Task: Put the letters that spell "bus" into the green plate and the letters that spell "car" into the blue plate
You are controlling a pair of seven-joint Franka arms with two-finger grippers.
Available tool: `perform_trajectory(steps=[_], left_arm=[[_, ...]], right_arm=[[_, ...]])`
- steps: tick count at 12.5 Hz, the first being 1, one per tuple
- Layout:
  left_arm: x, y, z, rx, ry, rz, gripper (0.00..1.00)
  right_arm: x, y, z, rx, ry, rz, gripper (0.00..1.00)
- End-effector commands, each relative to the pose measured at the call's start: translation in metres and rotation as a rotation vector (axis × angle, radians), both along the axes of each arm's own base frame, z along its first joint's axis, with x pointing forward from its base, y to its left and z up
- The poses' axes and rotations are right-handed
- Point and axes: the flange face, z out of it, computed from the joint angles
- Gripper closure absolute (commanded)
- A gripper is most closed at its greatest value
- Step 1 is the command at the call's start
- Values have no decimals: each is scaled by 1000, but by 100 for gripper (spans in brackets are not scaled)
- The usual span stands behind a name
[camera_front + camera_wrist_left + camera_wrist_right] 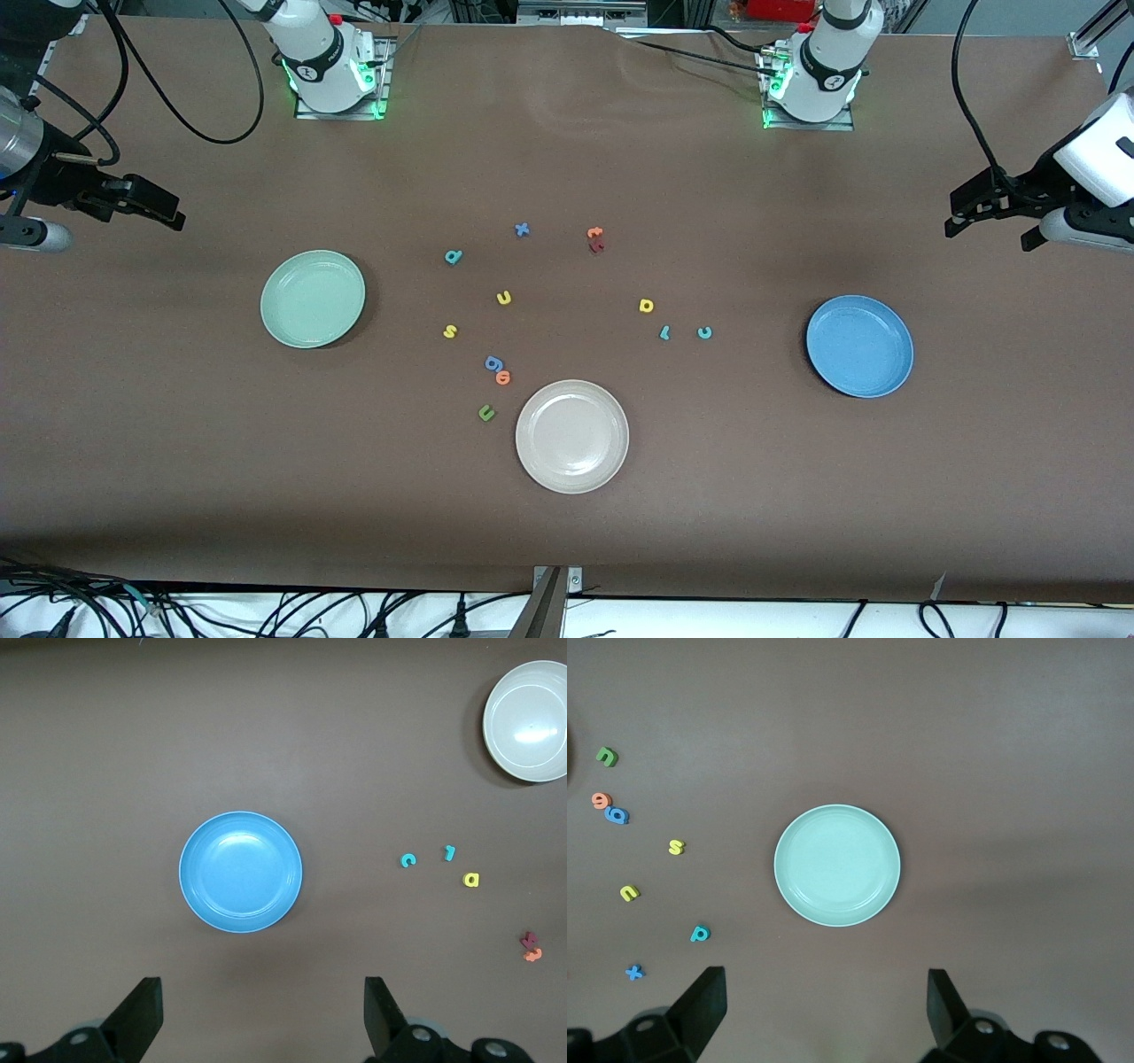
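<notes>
Over the table's ends we hold our left gripper (985,220) and right gripper (149,206) spread and empty; letters lie between green plate (312,299) and blue plate (859,346).

- Both arms: glossy white shells, black joint bands.
- Bases on metal mounting plates, green LEDs glowing at the foot, red button on each.
- Black cables loop off both arms.
- left gripper (990,216): black two-finger, white wrist housing.
- right gripper (149,206): black, same build, grey metallic wrist.
- Fingers (140,1014) matte black, wedge-shaped.
</notes>
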Motion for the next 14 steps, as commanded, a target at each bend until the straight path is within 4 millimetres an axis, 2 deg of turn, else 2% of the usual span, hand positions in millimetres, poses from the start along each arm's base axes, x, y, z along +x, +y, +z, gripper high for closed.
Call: perform_trajectory(steps=[1,14], left_arm=[[3,3,-1,30,9,6,0],[3,-2,0,62,2,-10,0]], right_arm=[[1,0,7,-14,-8,11,0],[0,-1,7,-14,1,16,0]])
